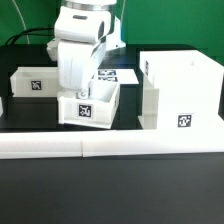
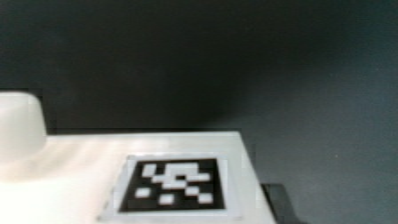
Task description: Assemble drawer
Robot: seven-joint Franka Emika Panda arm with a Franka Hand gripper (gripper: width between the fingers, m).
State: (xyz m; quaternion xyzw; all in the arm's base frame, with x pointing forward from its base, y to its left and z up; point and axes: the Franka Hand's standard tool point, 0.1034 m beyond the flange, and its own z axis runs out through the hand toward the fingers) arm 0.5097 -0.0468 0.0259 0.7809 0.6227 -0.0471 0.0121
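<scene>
Gripper (image 1: 86, 92) hangs low over a small white drawer tray (image 1: 95, 110), directly beneath it; we cannot tell whether its jaws are parted or clamped. We see a second tray (image 1: 33, 85) off toward the exterior view's left of the gripper, the boxy housing (image 1: 180, 95) toward that view's right.

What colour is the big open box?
The big box is white, with a black-and-white square tag. The exterior view shows it best.
</scene>
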